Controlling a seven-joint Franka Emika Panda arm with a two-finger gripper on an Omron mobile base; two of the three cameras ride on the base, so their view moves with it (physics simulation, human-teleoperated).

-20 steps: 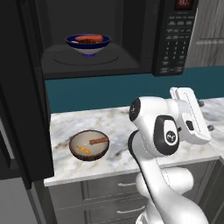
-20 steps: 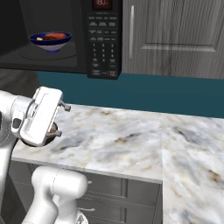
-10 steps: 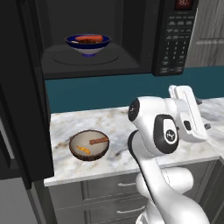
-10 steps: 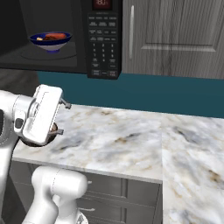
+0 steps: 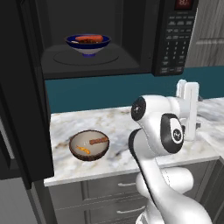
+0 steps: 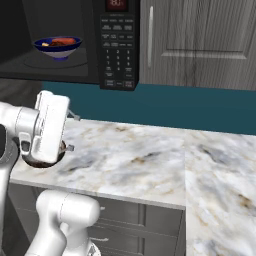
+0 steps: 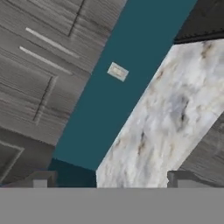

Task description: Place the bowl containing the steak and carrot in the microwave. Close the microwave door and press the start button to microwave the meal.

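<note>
Currently we are finishing step 1 of 3: bowl [image 5: 88, 43] sitting inside the microwave [image 5: 131, 39].
We are keeping gripper [image 7: 111, 179] fingers spread, empty; microwave door [image 5: 22, 96] standing open, start unpressed.

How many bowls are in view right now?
2. The blue bowl sits on the turntable inside the open microwave; the brown bowl is on the counter below it. The arm may hide others.
</note>
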